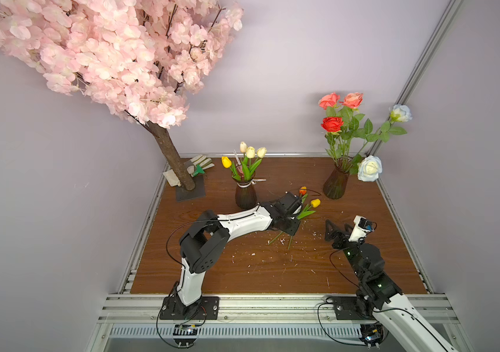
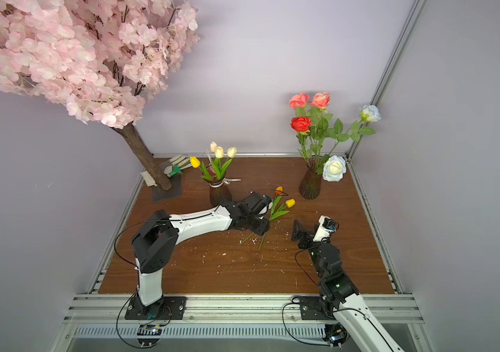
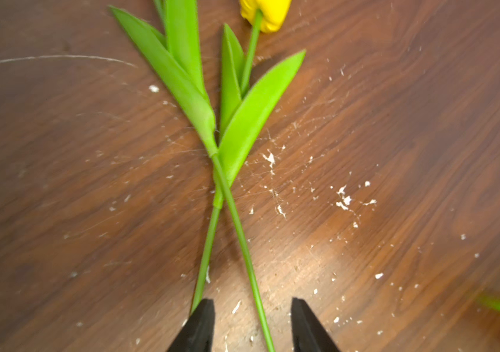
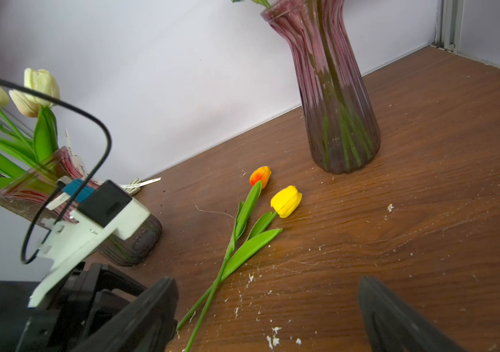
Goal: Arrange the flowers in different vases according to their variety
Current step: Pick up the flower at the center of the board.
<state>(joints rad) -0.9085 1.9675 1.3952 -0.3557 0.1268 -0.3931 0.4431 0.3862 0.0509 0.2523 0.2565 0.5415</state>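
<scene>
Top views. Two loose flowers lay flat on the brown wood-grain tabletop point(image 1: 242, 268), centre of frame, between the two vases: a yellow tulip bud on a green stem point(image 1: 315, 202) and, just behind it, an orange tulip bud on a green stem point(image 1: 303, 190). Neither touched a vase.

Left wrist view. The two stems crossed below the leaves. The left pincer point(image 3: 252, 301) sat low over the cut ends, jaws parted and clamped on nothing. The orange tulip's stem ran through the gap clear of both black fingers point(image 3: 203, 323); the yellow tulip's stem passed behind one finger.

The right pincer point(image 4: 265, 282), right of centre in both top views, was spread wide and empty. It was aimed toward the loose tulips but stood apart from them.

The dark purple ribbed glass vase with a pale ribbon at its neck point(image 1: 245, 196), left of centre, held three cream tulip buds point(image 1: 250, 151) and one more yellow tulip point(image 1: 226, 162).

The plain dark purple ribbed glass vase point(image 1: 336, 183), right of centre toward the back, held leafy roses: two coral-pink roses point(image 1: 329, 100), one red rose point(image 1: 331, 124) and two white roses point(image 1: 370, 168).

Small white flecks point(image 1: 281, 241) were scattered over the tabletop. A pink blossom tree with a brown trunk point(image 1: 105, 55) filled the upper left of the frame.
</scene>
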